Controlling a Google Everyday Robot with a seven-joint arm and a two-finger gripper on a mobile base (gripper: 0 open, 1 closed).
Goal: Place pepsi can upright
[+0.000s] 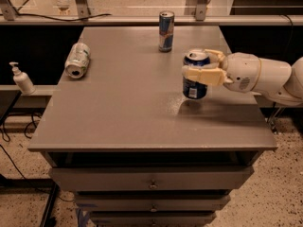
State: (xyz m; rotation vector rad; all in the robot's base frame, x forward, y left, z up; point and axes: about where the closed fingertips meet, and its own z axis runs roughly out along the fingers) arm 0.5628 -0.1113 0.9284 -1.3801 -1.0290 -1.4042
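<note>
Gripper (195,63) around upright pepsi can (194,89), label behind fingers (201,74)

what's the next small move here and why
Likely lower the gripper straight down a touch. It is shut on the pepsi can, which is upright over the right side of the table, its base seemingly just above or barely touching it; seating it first makes release safer.

Gripper (197,63) mid-right, fingers (204,75) around pepsi can (194,90)

The gray table (123,117) has a silver can (77,59) lying at the left and a slim blue can (166,30) standing at the back. At the right, the gripper (197,62) grips the pepsi can (194,86), which maybe rests on the table.
</note>
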